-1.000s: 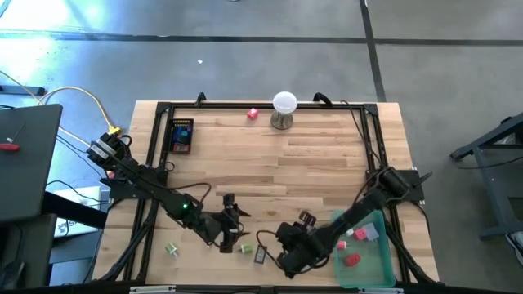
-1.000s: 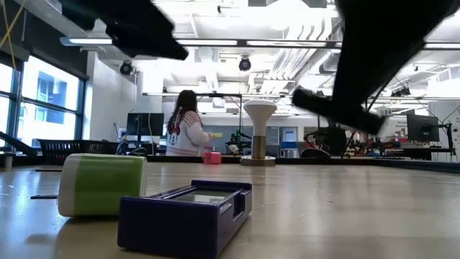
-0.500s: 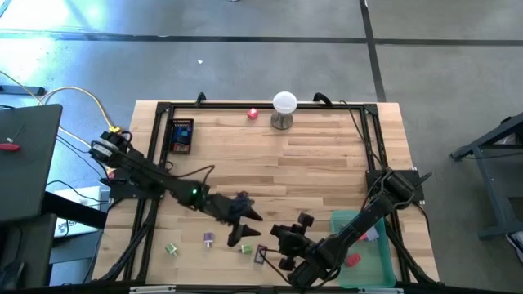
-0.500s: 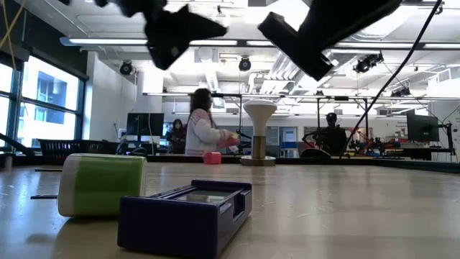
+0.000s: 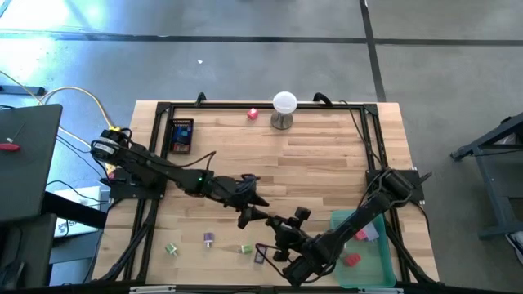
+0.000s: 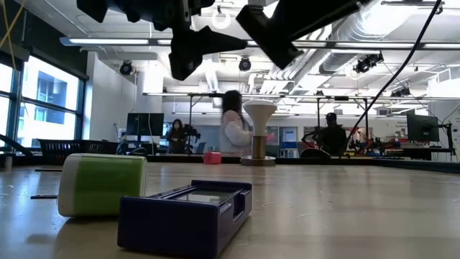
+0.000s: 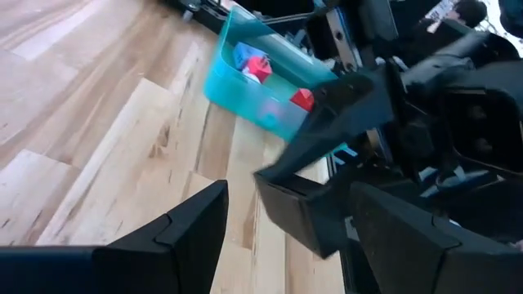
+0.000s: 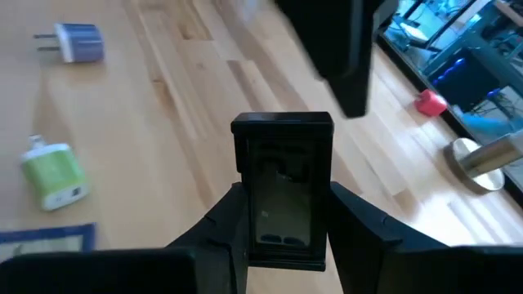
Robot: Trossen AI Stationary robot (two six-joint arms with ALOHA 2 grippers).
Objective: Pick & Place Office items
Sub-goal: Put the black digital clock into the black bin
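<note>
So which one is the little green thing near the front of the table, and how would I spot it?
Start at the wooden table and go to its front edge, on the left arm's side. Three small pieces lie there in a loose row: the green-and-white block sits furthest out toward the table's corner. Its neighbours are a purple plug-like piece and another green piece beside a flat purple case.

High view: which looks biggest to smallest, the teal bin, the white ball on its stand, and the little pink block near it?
1. teal bin, clearly the largest, though the right arm covers part of it.
2. white ball on its stand.
3. pink block, the smallest.
</note>
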